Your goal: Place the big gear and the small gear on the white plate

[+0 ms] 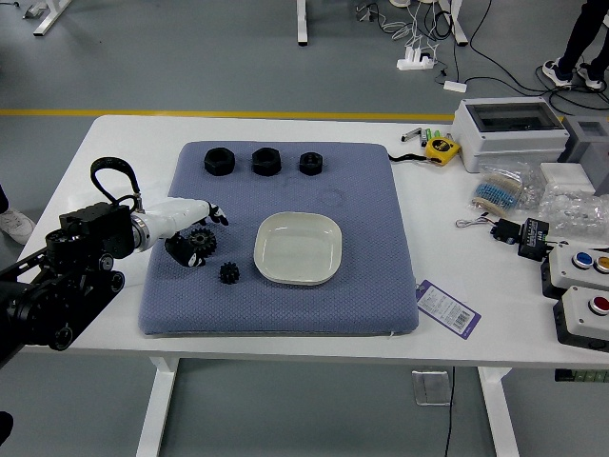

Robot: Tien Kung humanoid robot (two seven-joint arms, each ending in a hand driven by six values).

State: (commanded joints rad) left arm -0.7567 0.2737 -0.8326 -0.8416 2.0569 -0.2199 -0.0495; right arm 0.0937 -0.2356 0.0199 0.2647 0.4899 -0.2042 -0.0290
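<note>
The big gear [203, 240], black and toothed around its rim, lies flat on the blue-grey mat [371, 286], off the plate. The left hand [198, 234] reaches over it, white on the back and dark at the fingertips, its thumb and fingers parted widely around the gear; whether any of them touch it I cannot tell. The small gear [229, 273], also black with stubby teeth, sits on the mat between the big gear and the white plate [298, 249], apart from both. The plate is a smooth, glossy square with rounded corners and a raised rim. The mat has a fine, dimpled weave. Along its far side stand three thick, dark pieces: two hexagonal nuts [219, 161] and a smaller, rounder one [310, 163]. A glossy purple-and-white card [448, 307] overlaps the mat's right edge. Beyond, on the smooth white table [495, 343], are a yellow tape measure [442, 149], a boxy white case [509, 138] with a dark window, crinkled clear plastic [576, 215] and two button boxes [582, 319].
</note>
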